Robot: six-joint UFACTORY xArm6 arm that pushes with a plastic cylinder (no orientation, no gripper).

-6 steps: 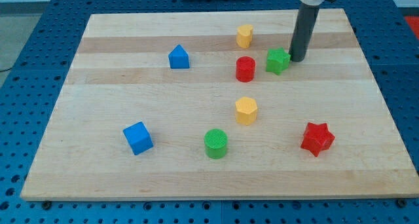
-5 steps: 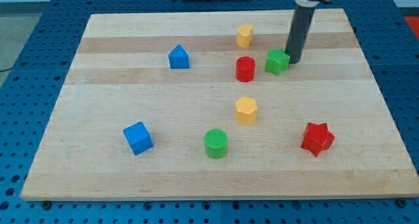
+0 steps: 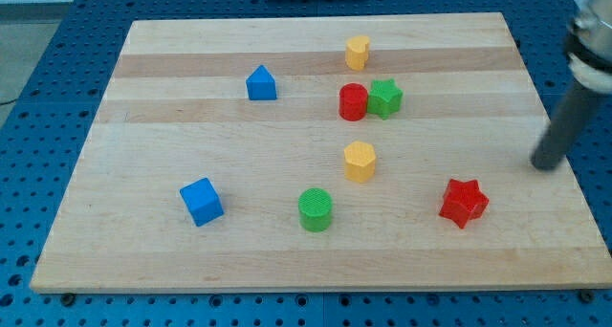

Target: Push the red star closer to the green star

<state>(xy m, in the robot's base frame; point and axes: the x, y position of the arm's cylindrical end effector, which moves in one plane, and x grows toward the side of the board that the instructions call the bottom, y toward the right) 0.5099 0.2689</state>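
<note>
1. Wooden board [image 3: 191, 126] of pale planks lies on a blue perforated table [image 3: 38, 126]; eight small blocks are spread across it.
2. The red star [image 3: 464, 202] sits low at the view's right, near the board's right edge. It is a chunky, bright red piece with blunt rounded points and a ribbed top face, lying flat, with no other block touching it.
3. The green star [image 3: 385, 98] sits in the upper middle of the board, well apart from the red star, up and to the view's left of it. It is pressed against, or just beside, a red cylinder [image 3: 353, 101] on its left; no gap shows between the two.
4. The rod's tip [image 3: 546, 165] is at the board's right edge, to the view's right of the red star and a little higher. It touches no block. The rod is blurred, and its upper part runs out of the view's right side.
5. No gripper or hand is fitted; the arm ends in the plain dark rod, so there is no open or closed state to record.
6. Other blocks: a yellow block [image 3: 358, 53] near the top, above the red cylinder; a blue block with a peaked top [image 3: 260, 83] at upper left; a yellow hexagonal block [image 3: 360, 162] mid-board; a green cylinder [image 3: 315, 209] below it; a blue cube [image 3: 202, 201] at lower left.
</note>
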